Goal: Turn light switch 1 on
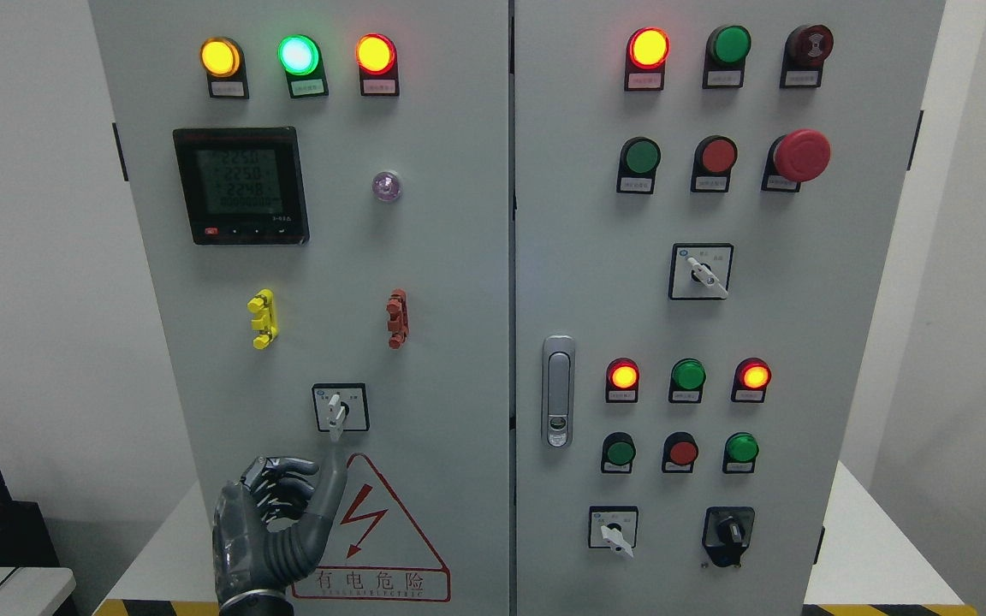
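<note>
A small rotary selector switch with a white handle pointing down sits in a black-framed plate low on the left cabinet door. My left hand rises from the bottom edge just below it. Its fingers are curled toward the palm and hold nothing. One digit stretches up along the door, its tip a little under the handle's lower end; whether it touches is unclear. The right hand is out of view.
Three lit lamps, a digital meter, yellow and red clips and a red-bordered warning triangle share the left door. The right door carries a latch handle, several lamps and buttons, a red mushroom stop and more selector switches.
</note>
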Robot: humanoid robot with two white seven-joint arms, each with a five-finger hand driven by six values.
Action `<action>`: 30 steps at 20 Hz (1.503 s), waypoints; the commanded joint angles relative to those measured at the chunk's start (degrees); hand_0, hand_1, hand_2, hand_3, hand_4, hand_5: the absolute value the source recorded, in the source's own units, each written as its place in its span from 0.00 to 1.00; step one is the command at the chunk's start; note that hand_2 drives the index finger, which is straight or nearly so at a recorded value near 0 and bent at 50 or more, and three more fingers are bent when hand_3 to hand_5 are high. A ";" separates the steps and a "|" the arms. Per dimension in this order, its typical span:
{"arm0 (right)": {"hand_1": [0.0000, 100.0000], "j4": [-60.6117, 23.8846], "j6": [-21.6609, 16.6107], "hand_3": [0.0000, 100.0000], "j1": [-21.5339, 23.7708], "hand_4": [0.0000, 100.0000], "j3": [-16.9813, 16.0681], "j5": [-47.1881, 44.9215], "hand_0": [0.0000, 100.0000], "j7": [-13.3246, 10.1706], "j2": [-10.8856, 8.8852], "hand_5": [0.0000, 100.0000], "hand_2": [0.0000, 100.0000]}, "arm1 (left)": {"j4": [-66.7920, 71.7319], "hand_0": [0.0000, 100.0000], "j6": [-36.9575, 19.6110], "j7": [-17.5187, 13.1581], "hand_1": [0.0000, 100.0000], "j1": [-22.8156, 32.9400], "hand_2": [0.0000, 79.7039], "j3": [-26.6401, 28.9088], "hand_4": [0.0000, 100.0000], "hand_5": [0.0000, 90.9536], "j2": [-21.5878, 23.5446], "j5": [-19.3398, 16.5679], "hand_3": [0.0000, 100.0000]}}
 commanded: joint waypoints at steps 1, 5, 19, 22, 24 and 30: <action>0.39 0.00 0.00 0.00 0.00 0.00 0.97 -1.41 0.12 -0.02 -0.02 0.00 0.00 | 0.18 0.09 1.55 0.88 0.51 -2.18 0.69 -0.88 0.77 0.67 -0.88 -0.08 0.80; 0.39 0.00 0.00 0.00 0.00 0.00 0.97 -1.41 0.12 -0.02 0.07 0.00 0.00 | 0.27 0.09 2.17 1.58 0.52 -3.23 0.69 -0.88 0.77 0.67 -0.97 -0.17 0.80; 0.39 0.00 0.00 0.00 0.00 0.00 0.97 -1.41 0.12 -0.02 0.07 0.00 0.00 | 1.85 0.09 4.10 3.34 0.55 -5.43 0.68 -0.88 0.77 0.67 -1.05 -0.26 0.80; 0.39 0.00 0.00 0.00 0.00 0.00 0.97 -1.41 0.12 -0.02 -0.02 0.00 0.00 | 2.29 0.09 4.10 3.34 0.56 -5.78 0.68 -0.88 0.77 0.67 -1.05 -0.34 0.80; 0.39 0.00 0.00 0.00 0.00 0.00 0.97 -1.41 0.12 -0.02 -0.02 0.00 0.00 | 2.64 0.09 4.28 3.43 0.56 -5.95 0.68 -0.97 0.77 0.67 -1.05 -0.26 0.80; 0.39 0.00 0.00 0.00 0.00 0.00 0.97 -1.41 0.12 -0.02 -0.02 0.00 0.00 | 2.73 0.09 6.30 3.43 0.56 -7.01 0.69 -0.97 0.78 0.68 -1.05 -0.26 0.80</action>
